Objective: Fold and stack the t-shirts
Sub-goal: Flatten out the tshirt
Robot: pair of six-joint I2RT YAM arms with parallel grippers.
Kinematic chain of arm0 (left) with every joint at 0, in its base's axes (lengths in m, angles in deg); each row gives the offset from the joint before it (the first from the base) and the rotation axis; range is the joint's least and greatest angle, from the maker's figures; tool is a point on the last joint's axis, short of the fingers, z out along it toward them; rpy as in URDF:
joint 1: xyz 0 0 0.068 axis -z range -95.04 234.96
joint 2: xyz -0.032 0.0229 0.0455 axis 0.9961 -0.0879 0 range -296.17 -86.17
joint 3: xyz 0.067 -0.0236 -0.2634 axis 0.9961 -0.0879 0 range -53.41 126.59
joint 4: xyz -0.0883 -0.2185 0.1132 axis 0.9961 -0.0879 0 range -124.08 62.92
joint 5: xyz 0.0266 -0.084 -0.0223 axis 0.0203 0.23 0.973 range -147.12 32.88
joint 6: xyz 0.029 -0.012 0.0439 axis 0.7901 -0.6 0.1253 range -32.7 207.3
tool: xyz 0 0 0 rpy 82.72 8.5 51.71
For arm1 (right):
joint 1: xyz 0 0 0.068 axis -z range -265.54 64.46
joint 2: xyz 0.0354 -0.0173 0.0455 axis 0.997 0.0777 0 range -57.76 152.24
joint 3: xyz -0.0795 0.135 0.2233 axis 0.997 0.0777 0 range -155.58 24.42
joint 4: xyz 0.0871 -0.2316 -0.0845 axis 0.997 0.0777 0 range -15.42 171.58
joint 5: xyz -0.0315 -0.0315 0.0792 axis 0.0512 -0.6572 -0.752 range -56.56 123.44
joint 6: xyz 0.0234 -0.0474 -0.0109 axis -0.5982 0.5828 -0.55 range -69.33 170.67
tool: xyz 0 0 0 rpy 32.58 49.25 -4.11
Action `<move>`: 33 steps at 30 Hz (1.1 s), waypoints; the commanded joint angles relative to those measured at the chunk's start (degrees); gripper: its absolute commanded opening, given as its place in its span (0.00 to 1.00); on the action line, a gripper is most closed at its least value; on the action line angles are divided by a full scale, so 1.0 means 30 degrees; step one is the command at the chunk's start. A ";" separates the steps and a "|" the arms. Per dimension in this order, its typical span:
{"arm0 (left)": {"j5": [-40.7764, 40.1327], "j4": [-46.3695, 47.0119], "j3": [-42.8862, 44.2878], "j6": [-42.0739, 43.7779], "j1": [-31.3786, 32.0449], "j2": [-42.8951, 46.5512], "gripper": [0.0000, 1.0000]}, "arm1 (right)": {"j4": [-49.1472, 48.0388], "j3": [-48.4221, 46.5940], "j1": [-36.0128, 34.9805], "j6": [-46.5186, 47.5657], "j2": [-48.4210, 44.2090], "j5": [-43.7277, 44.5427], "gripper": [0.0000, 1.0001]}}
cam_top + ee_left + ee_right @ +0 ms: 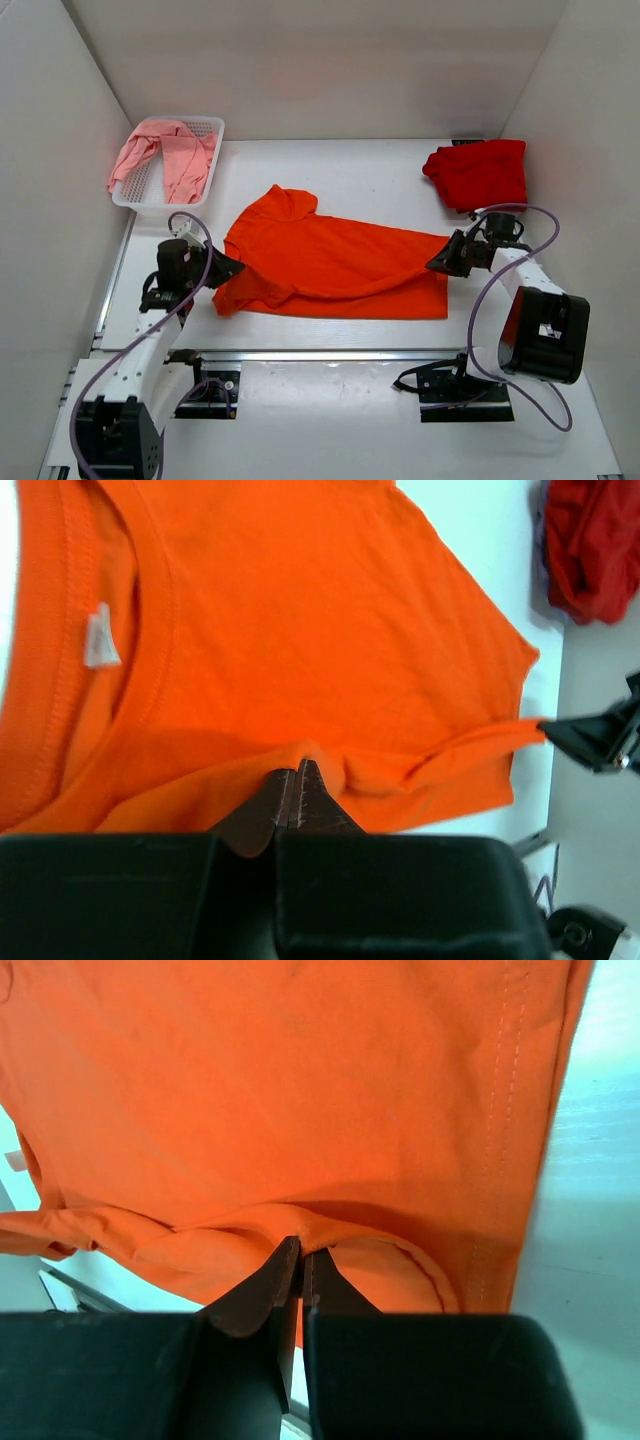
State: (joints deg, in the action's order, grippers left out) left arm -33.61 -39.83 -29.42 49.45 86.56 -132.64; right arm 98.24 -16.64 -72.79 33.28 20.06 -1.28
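**Status.** The orange shirt (330,265) lies spread in the middle of the table (350,165). Its long axis runs from the left edge toward the right edge, with the collar at the left end and the hem at the right end. I have one arm on each end of that axis.

**Jaws.**
- Left gripper (235,268): the jaws are pressed together on a pinch of orange cloth at the collar end.
- Right gripper (433,267): the jaws are pressed together on a pinch of cloth at the hem end.
- Both wrist views show the cloth puckered up into the closed tips. A ridge of cloth runs between the two pinches, roughly parallel to the near edge.

**Governing relation.** The larger part of the shirt lies on the far side of the line between the jaws, and a smaller strip lies on the near side. I judge the coming move to be a lengthwise fold. Both pinches would then have to travel across the long axis level with each other, or the ridge skews.

**Clearance.**
- Bare table lies beyond the shirt toward the far edge.
- The red shirt (478,172) sits bunched at the far right corner, near the right arm but apart from the orange hem.
- The pink shirt (165,155) lies in the basket (212,128) at the far left corner, apart from the left arm.
- The shirt's near margin lies close to the near edge, so there is little room on that side
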 commanded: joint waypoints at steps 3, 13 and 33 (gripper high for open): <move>-0.0106 0.2174 0.7677 0.0394 -0.1179 -0.7714 0.00 | -0.0303 -0.6677 -0.0267 0.0489 0.4073 -0.0900 0.00; 0.1306 -0.0728 3.2015 -0.0100 -0.2409 -1.9367 0.00 | 0.4502 -2.9604 -0.0651 0.0642 1.1936 0.0444 0.00; -0.1887 -0.1540 0.9385 0.3350 0.0808 -0.2649 0.00 | 0.1370 -1.0294 0.1431 0.2278 0.4360 -0.1551 0.00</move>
State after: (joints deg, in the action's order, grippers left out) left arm -32.61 -37.12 3.74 52.51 85.25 -148.05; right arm 105.08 -56.11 -70.12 36.65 43.29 -7.27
